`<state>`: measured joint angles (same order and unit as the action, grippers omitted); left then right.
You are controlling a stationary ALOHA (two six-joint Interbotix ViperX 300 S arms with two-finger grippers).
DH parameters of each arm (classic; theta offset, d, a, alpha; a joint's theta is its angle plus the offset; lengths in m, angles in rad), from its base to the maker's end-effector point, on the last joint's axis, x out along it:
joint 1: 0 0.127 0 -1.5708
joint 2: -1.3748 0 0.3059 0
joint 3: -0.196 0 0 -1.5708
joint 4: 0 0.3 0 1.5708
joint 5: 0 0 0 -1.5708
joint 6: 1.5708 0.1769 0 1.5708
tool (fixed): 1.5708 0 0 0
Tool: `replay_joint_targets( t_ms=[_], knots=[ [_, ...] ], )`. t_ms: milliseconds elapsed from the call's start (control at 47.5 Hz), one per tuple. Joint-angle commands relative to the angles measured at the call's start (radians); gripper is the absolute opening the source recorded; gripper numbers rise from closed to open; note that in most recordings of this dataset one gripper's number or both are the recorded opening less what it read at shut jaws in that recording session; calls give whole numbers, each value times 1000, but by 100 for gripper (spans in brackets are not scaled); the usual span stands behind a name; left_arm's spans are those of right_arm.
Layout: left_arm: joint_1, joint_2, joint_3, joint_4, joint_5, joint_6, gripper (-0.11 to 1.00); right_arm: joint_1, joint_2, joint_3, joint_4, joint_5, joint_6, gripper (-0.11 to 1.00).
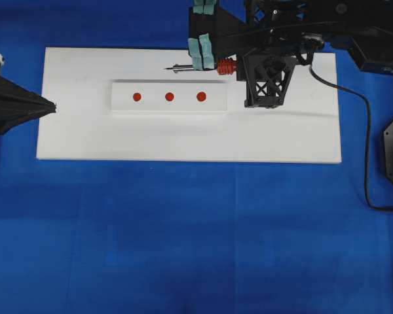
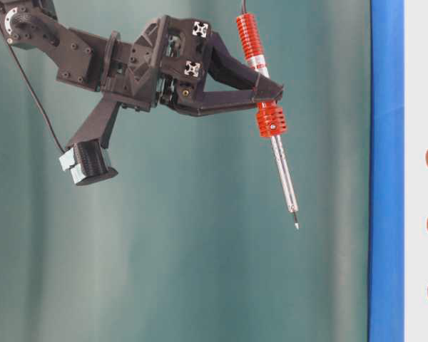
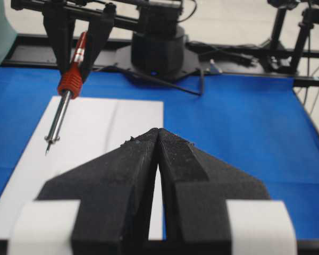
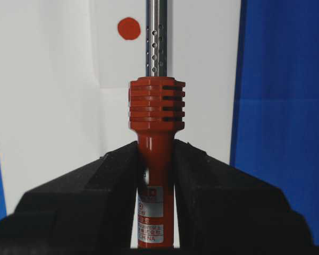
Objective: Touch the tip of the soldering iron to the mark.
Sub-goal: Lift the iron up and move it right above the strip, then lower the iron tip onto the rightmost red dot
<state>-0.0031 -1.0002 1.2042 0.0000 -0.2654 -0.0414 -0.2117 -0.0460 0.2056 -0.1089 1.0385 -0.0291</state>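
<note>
Soldering iron (image 4: pixel 155 159) sits clenched in the right end effector (image 4: pixel 155 175), shaft extending ahead, the mark (image 1: pixel 169 97) off to the side of its tip; left end effector (image 3: pixel 158 139) closed, empty. Only the table-level view shows the tip airborne.

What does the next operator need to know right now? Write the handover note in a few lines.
Right end effector: shut on the soldering iron, gripping its red-orange handle, held in the air with the shaft nearly level.
Left end effector: shut, holding nothing, parked at the left edge of the white board.
The mark is the middle red dot on the white block, untouched.
Done: iron picked up and carried over the board.
Left: the tip is beyond the block's far edge and off the surface; bring it over the middle dot and lower it to touch.
</note>
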Motion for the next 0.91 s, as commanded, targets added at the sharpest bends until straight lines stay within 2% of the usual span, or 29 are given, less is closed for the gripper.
replay_joint_targets(
  t_ms=[0, 316, 716, 885],
  knots=[
    [2, 5, -11, 2, -9, 0, 0, 2, -26, -23, -3, -5, 2, 6],
    [0, 2, -11, 3, -8, 0, 0, 2, -40, -2, -3, 5, 2, 6],
    [2, 0, -11, 3, -8, 2, 0, 2, -169, 163, -3, -2, 5, 6],
    [2, 0, -9, 2, -6, 5, 0, 2, -207, 202, -3, -2, 6, 6]
  ],
)
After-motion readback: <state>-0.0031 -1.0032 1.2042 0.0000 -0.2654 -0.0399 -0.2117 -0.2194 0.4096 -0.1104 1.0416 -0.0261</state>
